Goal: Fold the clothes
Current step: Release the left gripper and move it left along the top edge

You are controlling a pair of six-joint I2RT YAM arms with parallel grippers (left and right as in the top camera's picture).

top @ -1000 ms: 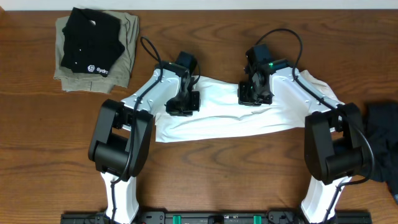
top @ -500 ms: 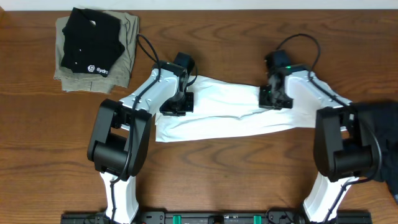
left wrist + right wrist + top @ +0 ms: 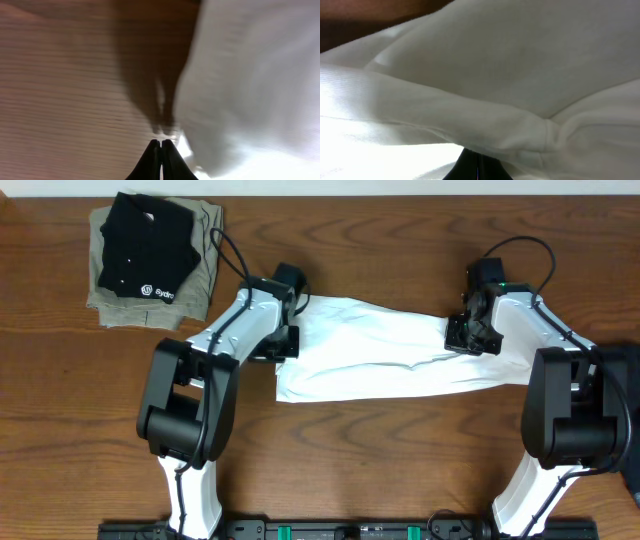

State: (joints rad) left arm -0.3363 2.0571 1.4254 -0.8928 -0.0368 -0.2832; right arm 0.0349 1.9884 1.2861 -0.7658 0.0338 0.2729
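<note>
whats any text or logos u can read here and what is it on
"Sydro": white print beside a small round logo on the folded black shirt; the letters are small, so the spelling is unsure.
Nothing else can be read: the white T-shirt and the khaki garment show no print, and neither wrist view shows any text.

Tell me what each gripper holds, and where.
The right gripper pinches the white T-shirt at a fold just right of its middle. The left gripper is closed at the left edge; whether it has cloth cannot be told.
</note>
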